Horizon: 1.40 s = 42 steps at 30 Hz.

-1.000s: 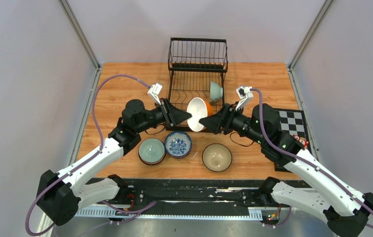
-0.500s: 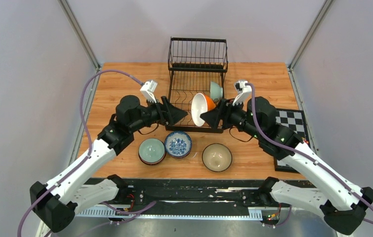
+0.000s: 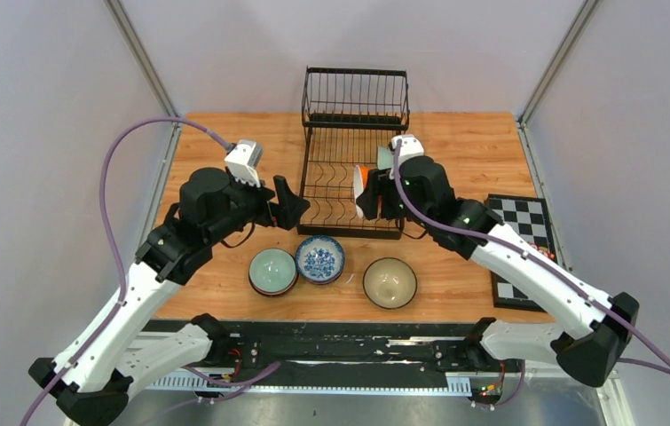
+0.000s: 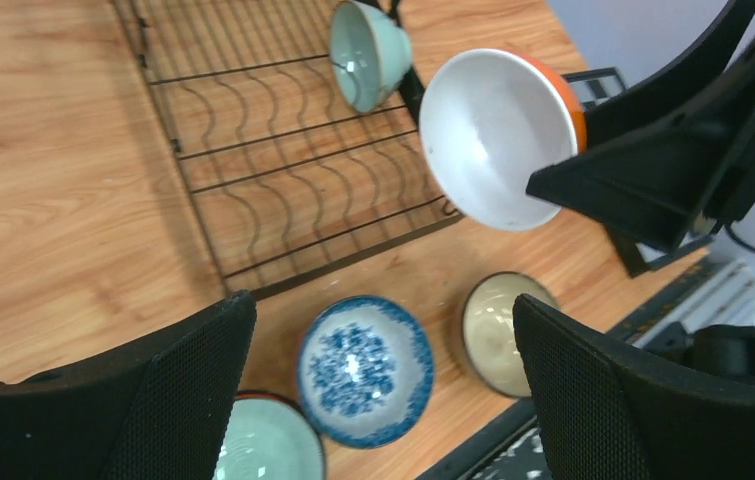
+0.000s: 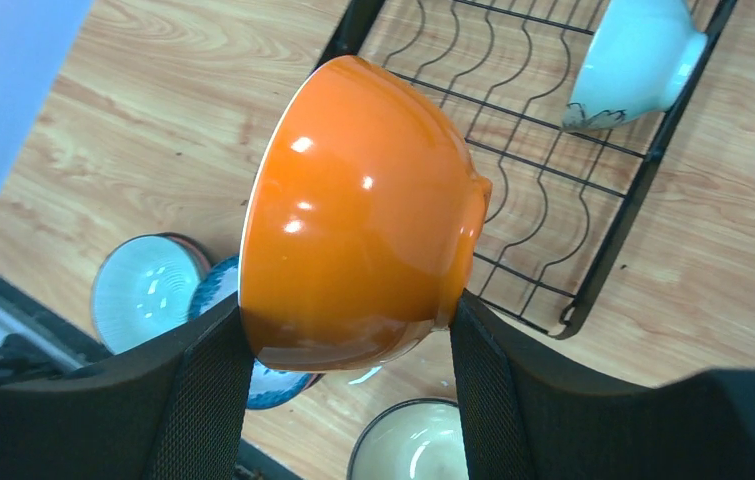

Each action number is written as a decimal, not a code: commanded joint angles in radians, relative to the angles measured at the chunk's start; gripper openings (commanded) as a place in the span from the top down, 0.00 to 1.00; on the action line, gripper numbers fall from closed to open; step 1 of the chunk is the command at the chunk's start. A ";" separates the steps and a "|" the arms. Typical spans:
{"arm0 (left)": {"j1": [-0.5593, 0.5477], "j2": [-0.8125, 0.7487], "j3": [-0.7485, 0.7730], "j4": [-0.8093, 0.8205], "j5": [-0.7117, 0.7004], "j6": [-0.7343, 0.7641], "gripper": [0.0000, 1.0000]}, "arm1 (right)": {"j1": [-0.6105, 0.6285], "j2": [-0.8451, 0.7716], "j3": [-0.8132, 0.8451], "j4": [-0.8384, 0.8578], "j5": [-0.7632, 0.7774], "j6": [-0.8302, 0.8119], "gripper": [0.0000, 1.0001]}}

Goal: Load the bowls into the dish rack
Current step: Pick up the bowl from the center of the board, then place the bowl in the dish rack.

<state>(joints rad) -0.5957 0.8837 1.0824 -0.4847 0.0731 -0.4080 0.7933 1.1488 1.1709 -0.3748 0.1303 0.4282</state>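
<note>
One grip remains on the orange bowl (image 3: 360,186) — the left gripper (image 3: 288,202) has sprung wide open, empty, and drawn back leftward, leaving the right gripper (image 3: 371,197) clamped across it, rim on edge over the dish rack's (image 3: 331,177) near right slots — handover done, slotting next.

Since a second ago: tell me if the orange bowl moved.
Yes: the orange bowl shifted deeper over the dish rack, away from its front rail.

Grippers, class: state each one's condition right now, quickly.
Left gripper: open, holding nothing.
Right gripper: closed on the orange bowl.
</note>
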 commanded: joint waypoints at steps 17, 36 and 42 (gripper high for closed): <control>0.008 -0.173 -0.130 -0.087 -0.267 0.195 0.00 | 0.030 0.439 0.281 -0.030 0.283 -0.109 0.98; 0.007 -0.245 -0.167 -0.092 -0.289 0.195 0.00 | 0.000 0.699 0.413 0.040 0.369 -0.114 0.98; 0.007 -0.251 -0.167 -0.093 -0.286 0.196 0.00 | -0.016 0.740 0.403 0.085 0.385 -0.108 0.98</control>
<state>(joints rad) -0.5957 0.6456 0.9234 -0.5854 -0.2039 -0.2298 0.7959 1.8668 1.5486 -0.3458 0.4686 0.3172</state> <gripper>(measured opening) 0.998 0.650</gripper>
